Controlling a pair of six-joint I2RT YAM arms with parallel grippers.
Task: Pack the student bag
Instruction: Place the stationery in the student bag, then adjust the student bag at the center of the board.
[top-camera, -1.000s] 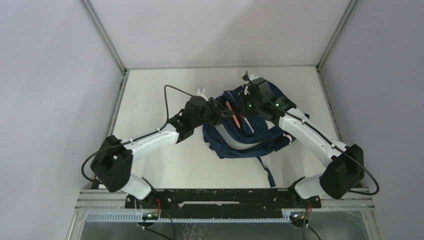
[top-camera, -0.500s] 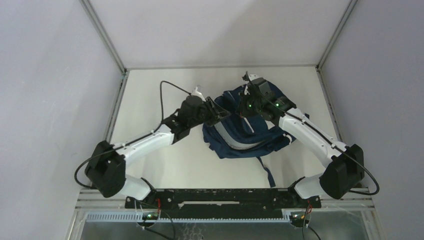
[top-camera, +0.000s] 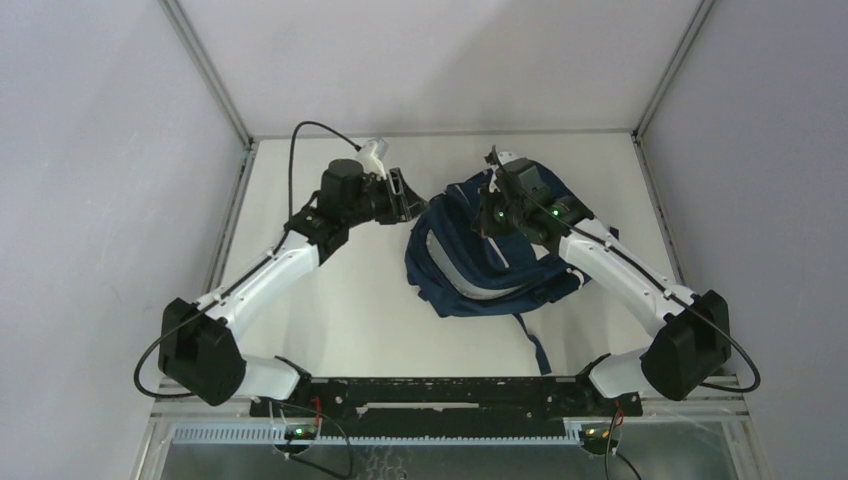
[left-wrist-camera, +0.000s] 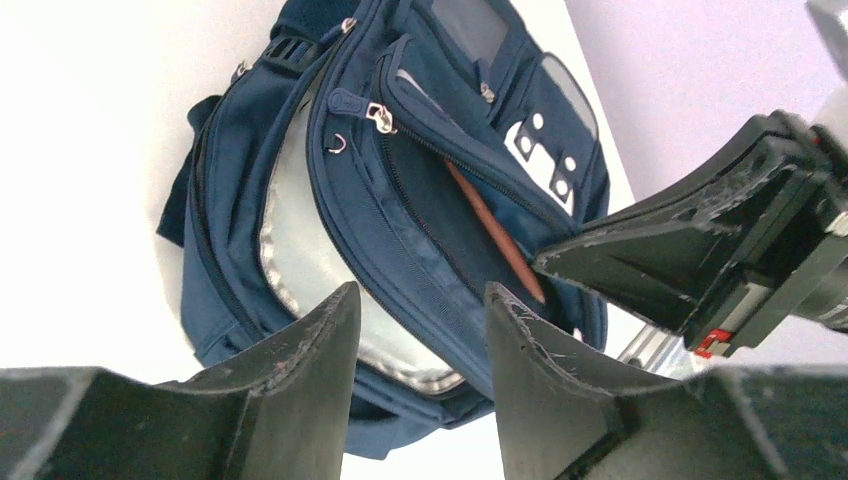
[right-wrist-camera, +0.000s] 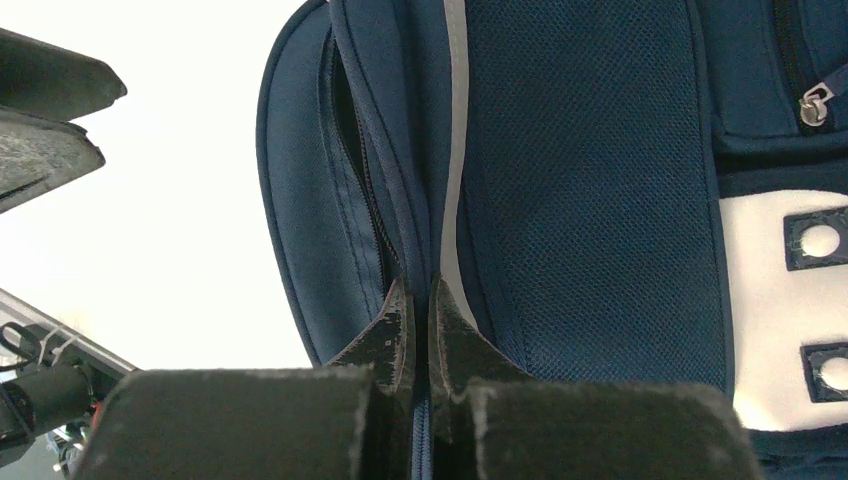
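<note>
The student bag (top-camera: 470, 270), navy blue with a pale zipper stripe and white patches, lies at the middle right of the table. My right gripper (top-camera: 492, 205) is shut on the edge of the bag's open compartment (right-wrist-camera: 418, 285), pinching the zipper seam and holding it up. An orange pencil (left-wrist-camera: 495, 235) lies inside the bag's (left-wrist-camera: 420, 190) open front pocket. My left gripper (top-camera: 408, 194) hovers just left of the bag, its jaws open with nothing between them (left-wrist-camera: 420, 292). The right gripper (left-wrist-camera: 700, 245) shows at the right of the left wrist view.
A dark strap (top-camera: 537, 350) trails from the bag toward the near edge. The white table (top-camera: 330, 300) is fenced by metal rails and grey walls. The left gripper's fingers (right-wrist-camera: 50, 100) show at the upper left of the right wrist view.
My left gripper has opened and pulled back to the left, away from the bag, leaving the orange pencil in the pocket. The right gripper has held still.
</note>
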